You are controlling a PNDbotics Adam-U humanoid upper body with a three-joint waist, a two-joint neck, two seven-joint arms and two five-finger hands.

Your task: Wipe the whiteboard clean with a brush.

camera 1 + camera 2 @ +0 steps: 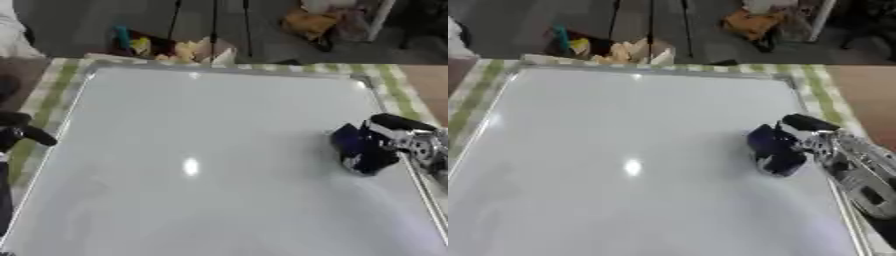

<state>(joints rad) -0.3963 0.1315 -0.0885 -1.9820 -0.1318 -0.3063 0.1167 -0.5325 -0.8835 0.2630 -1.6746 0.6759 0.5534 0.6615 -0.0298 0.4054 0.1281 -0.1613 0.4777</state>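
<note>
Green-and-white striped cloth (54, 92) borders the work surface from nine o'clock round to three o'clock. Beyond it, at twelve o'clock, dark tripod legs (213, 25) stand on the floor, with a pile of yellow and teal objects (140, 46) at eleven o'clock. An orange-brown bag (750, 23) lies at one o'clock.

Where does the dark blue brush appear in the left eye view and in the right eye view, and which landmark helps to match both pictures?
Left eye view: the brush is at the right, near the whiteboard's right edge.
Right eye view: the brush sits slightly nearer the centre, right of middle.
Shared landmark: the bright light reflection on the whiteboard, left of the brush.
</note>
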